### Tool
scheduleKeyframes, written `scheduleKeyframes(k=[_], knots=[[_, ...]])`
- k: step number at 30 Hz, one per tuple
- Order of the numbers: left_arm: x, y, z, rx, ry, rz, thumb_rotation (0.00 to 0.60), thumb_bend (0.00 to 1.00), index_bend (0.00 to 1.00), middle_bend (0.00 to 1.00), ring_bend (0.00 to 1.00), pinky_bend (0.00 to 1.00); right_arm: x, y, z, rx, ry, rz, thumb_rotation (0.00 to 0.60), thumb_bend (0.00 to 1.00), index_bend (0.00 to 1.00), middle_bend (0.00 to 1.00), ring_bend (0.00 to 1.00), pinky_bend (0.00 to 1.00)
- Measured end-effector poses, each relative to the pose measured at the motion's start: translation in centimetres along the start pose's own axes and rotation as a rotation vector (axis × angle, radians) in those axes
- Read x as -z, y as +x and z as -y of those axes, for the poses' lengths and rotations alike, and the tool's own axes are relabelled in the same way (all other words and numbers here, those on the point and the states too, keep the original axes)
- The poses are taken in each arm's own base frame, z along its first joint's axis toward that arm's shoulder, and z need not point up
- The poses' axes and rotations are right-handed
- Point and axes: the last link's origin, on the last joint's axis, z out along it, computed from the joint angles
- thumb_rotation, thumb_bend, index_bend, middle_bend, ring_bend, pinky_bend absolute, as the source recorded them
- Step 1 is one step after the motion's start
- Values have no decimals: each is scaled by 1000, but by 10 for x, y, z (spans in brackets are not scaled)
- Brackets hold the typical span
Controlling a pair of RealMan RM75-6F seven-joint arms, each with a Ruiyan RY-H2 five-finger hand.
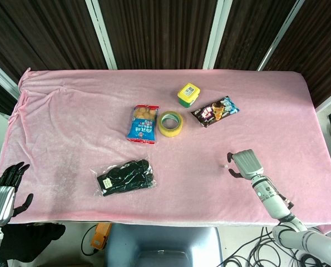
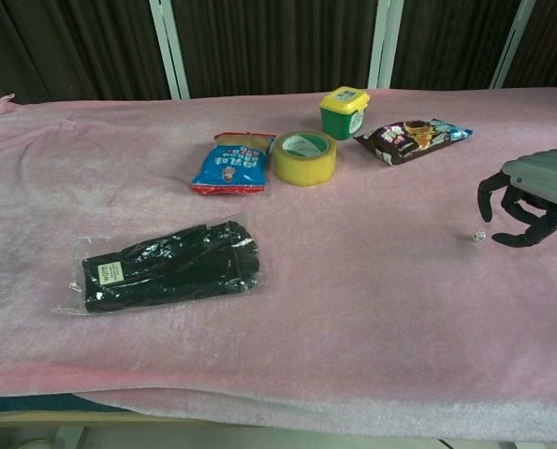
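At the lower right of the head view the right hand (image 1: pixel 246 164) hovers over the pink tablecloth (image 1: pixel 70 111), its dark fingers curled downward with gaps between them and nothing held in them; the chest view shows the same hand (image 2: pixel 531 201) at the right edge of the frame, palm down, fingertips arched toward the cloth like a claw. Just to the left of those fingertips lies a small white die (image 2: pixel 479 236), resting on the cloth and apart from the hand; in the head view it is only a tiny pale speck (image 1: pixel 225 165) beside the fingers. The left hand (image 1: pixel 4 186) sits at the lower left corner of the head view, off the near edge of the table, its black fingers spread apart and holding nothing; the chest view does not show it. In the lower left middle of both views lies a clear bag of black gloves (image 1: pixel 126 176), flat on the cloth. Toward the upper middle there is a blue snack packet (image 1: pixel 143 123), and just right of it a roll of yellow tape (image 1: pixel 170 123) lying flat, the two close together. Behind the tape stands a small green tub with a yellow lid (image 1: pixel 188 94), and to its right a dark ice-cream cone wrapper (image 1: pixel 215 110) lies at an angle, well apart from the right hand.
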Motion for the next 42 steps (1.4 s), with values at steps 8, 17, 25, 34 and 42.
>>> scheduleKeyframes(k=[8, 17, 25, 34, 42], knots=[[1, 1, 1, 3, 3, -3, 600, 340, 132, 91, 98, 326, 0, -1, 1, 4, 3, 3, 600, 415, 603, 935, 1000, 1000], [0, 3, 2, 12, 6, -7, 600, 340, 132, 92, 98, 326, -2, -3, 1, 3, 0, 8, 600, 415, 607, 935, 1000, 1000], [0, 3, 3, 17, 6, -10, 600, 341, 132, 92, 98, 326, -5, -6, 1, 4, -4, 18, 600, 416, 614, 935, 1000, 1000], [0, 4, 4, 23, 8, -11, 600, 341, 132, 91, 98, 326, -11, -9, 5, 2, 0, 26, 600, 415, 628, 935, 1000, 1000], [1, 5, 5, 27, 11, -14, 600, 340, 132, 92, 98, 326, -13, -11, 8, 1, 8, 23, 600, 455, 662, 940, 1000, 1000]])
